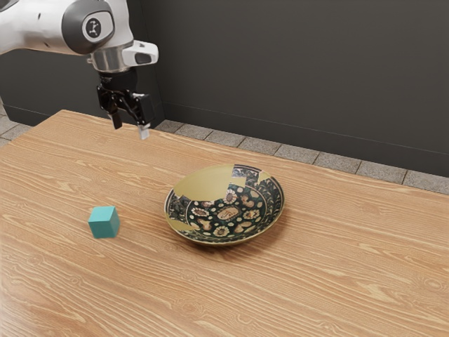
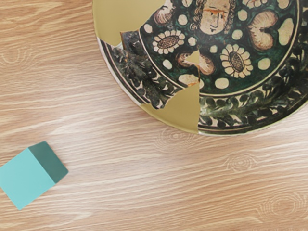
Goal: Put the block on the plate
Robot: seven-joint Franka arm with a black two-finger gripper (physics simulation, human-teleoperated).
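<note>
Exterior view: the arm (image 1: pixel 42 24) enters from the exterior view's upper left, its black gripper (image 1: pixel 131 128) pointing down, raised over the table (image 1: pixel 330 281) near the long edge on the side of the dark wall (image 1: pixel 302 70). Jaws spread, a clear gap from one pale-tipped finger to the other.

Block (image 1: pixel 104 223): a teal cube, resting flat on the wood, on the exterior view's left of the plate (image 1: pixel 228 213) and apart from it. It is well apart from the gripper, which is higher up.

Plate: round, shallow, upright on the table, with a raised rim. Decoration dark green and black with cream and brownish motifs — several plain gold-coloured patches interrupt the pattern. A strip of tiled floor (image 1: pixel 259 147) runs along the foot of the wall.

Wrist view: block and part of the plate seen from above, bare wood grain separating them. The block shows a light top and one darker side, that side turned roughly toward the plate. Flower motifs and a painted face are readable in the plate's centre.
</note>
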